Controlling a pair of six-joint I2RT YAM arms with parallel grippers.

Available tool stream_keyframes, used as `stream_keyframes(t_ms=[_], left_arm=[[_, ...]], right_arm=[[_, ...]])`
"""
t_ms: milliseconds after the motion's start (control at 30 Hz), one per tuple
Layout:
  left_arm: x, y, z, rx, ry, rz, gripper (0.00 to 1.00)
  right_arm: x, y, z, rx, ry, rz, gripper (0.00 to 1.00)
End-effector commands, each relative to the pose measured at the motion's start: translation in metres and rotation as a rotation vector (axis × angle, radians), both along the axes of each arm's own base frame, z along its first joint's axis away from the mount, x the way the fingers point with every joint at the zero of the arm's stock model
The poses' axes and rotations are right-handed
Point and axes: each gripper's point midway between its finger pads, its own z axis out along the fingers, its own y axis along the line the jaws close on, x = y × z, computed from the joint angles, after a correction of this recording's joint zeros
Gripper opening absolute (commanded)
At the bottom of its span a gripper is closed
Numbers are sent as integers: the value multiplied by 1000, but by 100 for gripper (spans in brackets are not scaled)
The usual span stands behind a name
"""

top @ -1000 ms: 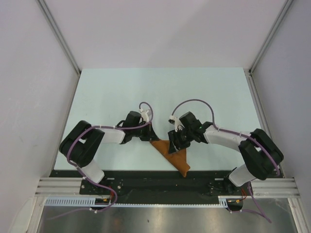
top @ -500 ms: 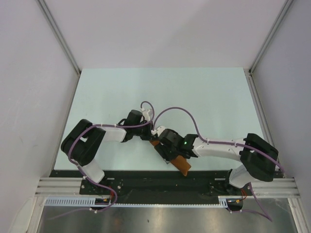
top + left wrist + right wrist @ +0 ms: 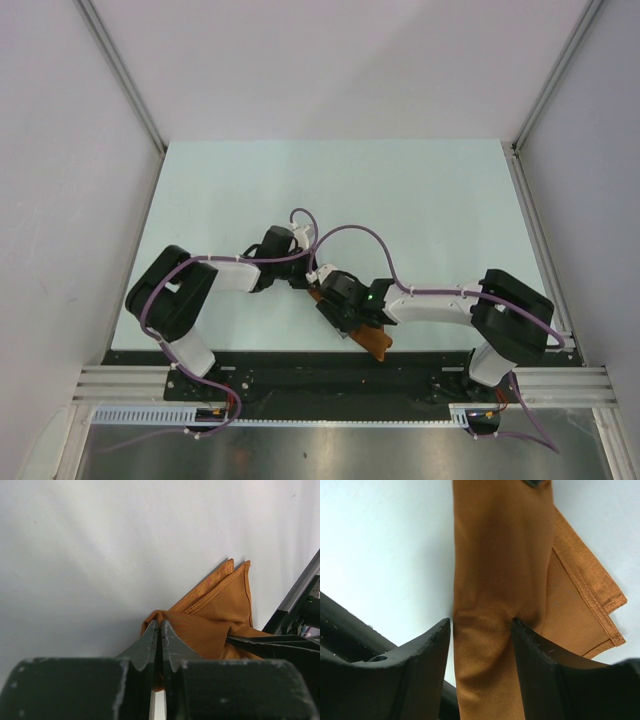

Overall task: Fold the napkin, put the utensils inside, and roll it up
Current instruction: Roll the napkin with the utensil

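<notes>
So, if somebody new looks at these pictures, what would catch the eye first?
The rust-orange napkin stands out first, rolled into a long band near the front edge of the pale table. The right gripper clasps that band from both sides, and the left gripper is shut on its bunched end, on the left side. No fork shows in any view.

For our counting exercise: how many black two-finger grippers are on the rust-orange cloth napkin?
2. The left black two-finger gripper is shut on the left end of the rust-orange cloth napkin; the right gripper clasps its rolled middle. No others in view.
</notes>
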Motion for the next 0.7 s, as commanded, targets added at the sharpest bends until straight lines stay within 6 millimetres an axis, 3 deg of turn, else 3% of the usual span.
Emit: stream_keyframes(t_ms=[0, 100, 133, 267, 300, 367, 500, 667], left_arm=[[10, -11, 23, -35, -62, -19, 14], [16, -11, 34, -42, -89, -6, 22], [18, -10, 36, -39, -92, 5, 26], [28, -1, 51, -37, -130, 44, 63], [30, 2, 58, -39, -153, 54, 66], [33, 13, 60, -23, -178, 85, 73], [30, 24, 69, -16, -242, 101, 76], [15, 21, 57, -61, -202, 81, 75]], right_arm=[[-10, -23, -35, -59, 99, -70, 55], [-16, -28, -43, -61, 143, -86, 48], [-19, -30, -45, -66, 155, -88, 39], [-22, -28, -47, -20, 213, -89, 20], [-30, -20, -42, 34, 269, -64, 17], [-27, -16, -37, 106, 306, -77, 13], [-28, -2, -13, 299, 426, -42, 8], [-26, -3, 0, 455, 561, -32, 4]])
